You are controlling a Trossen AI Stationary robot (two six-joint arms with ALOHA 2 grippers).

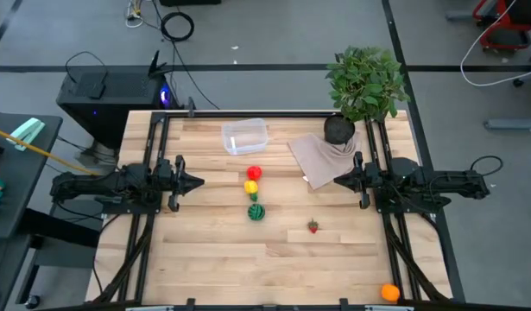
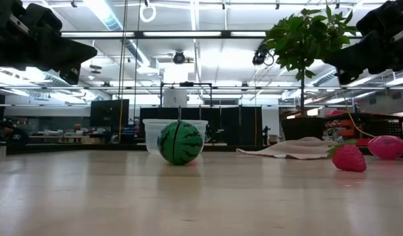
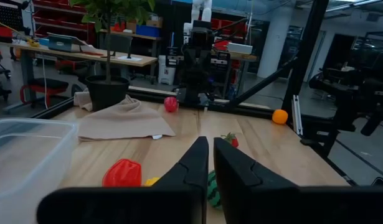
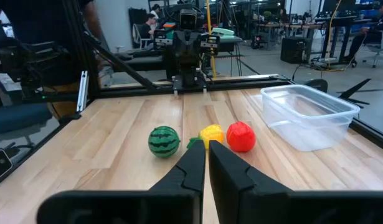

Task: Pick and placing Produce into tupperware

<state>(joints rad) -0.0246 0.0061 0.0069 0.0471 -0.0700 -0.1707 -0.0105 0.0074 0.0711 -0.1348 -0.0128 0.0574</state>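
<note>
The small clear plastic rectangular tub sits empty near the surface's far edge. Just in front of it a red round toy, a yellow piece and a dark-green striped ball line up toward the near edge. A tiny red strawberry lies apart, and an orange fruit sits at the near right corner.

The round pieces could roll if nudged off-centre, and the orange might drop off the edge.

The left claw and right claw, both pressed together and empty, hover at the sides. A beige folded cloth and a potted leafy plant crowd the right claw's route to the tub.
</note>
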